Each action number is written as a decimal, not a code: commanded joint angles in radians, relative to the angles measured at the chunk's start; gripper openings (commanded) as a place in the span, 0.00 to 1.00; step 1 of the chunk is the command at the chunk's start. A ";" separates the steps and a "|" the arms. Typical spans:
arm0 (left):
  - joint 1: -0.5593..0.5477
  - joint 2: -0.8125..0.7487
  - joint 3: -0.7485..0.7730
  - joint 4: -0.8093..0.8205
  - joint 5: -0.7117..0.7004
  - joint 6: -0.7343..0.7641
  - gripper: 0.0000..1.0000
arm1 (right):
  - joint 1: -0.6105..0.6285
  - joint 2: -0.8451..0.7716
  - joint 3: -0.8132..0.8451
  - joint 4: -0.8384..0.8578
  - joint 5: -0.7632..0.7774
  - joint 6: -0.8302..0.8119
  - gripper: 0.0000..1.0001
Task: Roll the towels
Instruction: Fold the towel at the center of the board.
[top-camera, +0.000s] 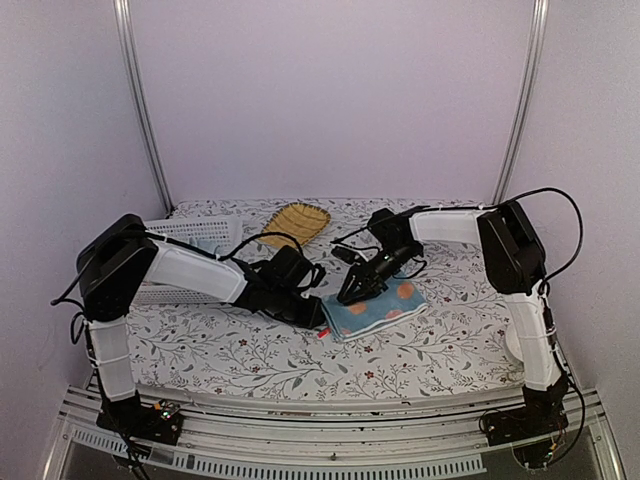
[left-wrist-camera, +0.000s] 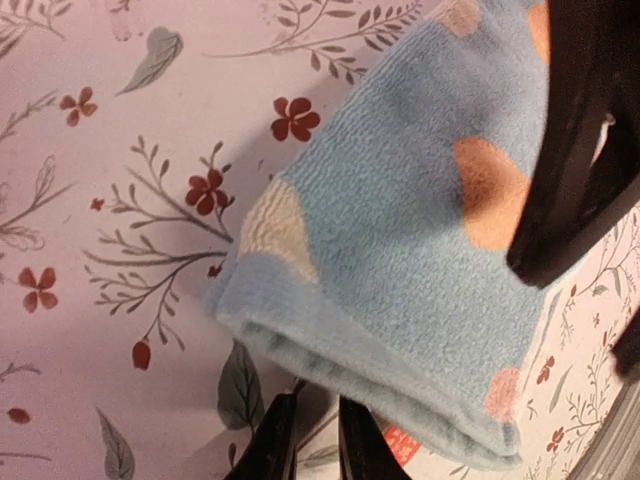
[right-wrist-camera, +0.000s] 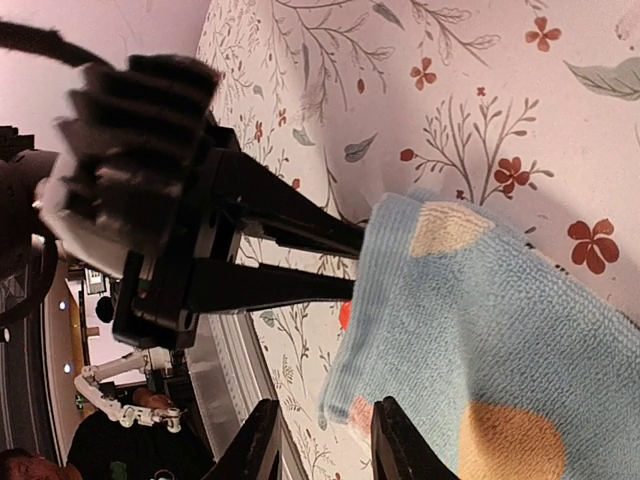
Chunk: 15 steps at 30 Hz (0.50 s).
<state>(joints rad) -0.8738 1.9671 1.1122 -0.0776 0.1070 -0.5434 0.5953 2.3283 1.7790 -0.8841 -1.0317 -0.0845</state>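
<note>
the right gripper (right-wrist-camera: 325, 412) has its two fingers (right-wrist-camera: 262, 445) standing clearly apart, astride a corner of the printed towel (right-wrist-camera: 500, 330). nothing is clamped between them, and the cloth lies slack under the gap. the left gripper (left-wrist-camera: 318, 408) is parted only a little, its tips right at the folded hem beside a small red tag (left-wrist-camera: 400, 442). no cloth shows inside that narrow gap, so i read it as holding nothing. the two grippers face each other across that one corner, very close together.

the towel itself lies folded flat, not rolled at all, on the flowered table cover (left-wrist-camera: 120, 200), about mid-table and a little to the right. i cannot pick out a plain blue towel in any view. the yellow leaf-shaped tray (top-camera: 296, 222) and a white slotted basket (top-camera: 190, 235) sit well apart from it at the far side.

risks, as i judge them:
- with both sets of fingers crowded on one corner, either arm moving in could knock the other.
- a pinch here may catch only the top layer, so the fold peels open instead of turning over into a roll.
- a pinch too low may gather the table cover with the towel.
- with the far end unweighted, pushing the edge could simply slide the whole towel along.
</note>
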 joint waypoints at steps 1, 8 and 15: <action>-0.012 -0.058 -0.024 -0.139 -0.062 -0.002 0.18 | -0.018 -0.126 -0.009 -0.049 -0.021 -0.085 0.34; -0.020 -0.185 0.017 -0.157 -0.089 0.023 0.15 | -0.118 -0.203 -0.026 -0.054 0.164 -0.210 0.31; -0.020 0.023 0.273 -0.151 0.021 0.071 0.12 | -0.170 -0.192 -0.068 0.022 0.322 -0.237 0.25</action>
<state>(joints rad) -0.8825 1.8660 1.2697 -0.2272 0.0628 -0.5056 0.4355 2.1345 1.7515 -0.9031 -0.8265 -0.2756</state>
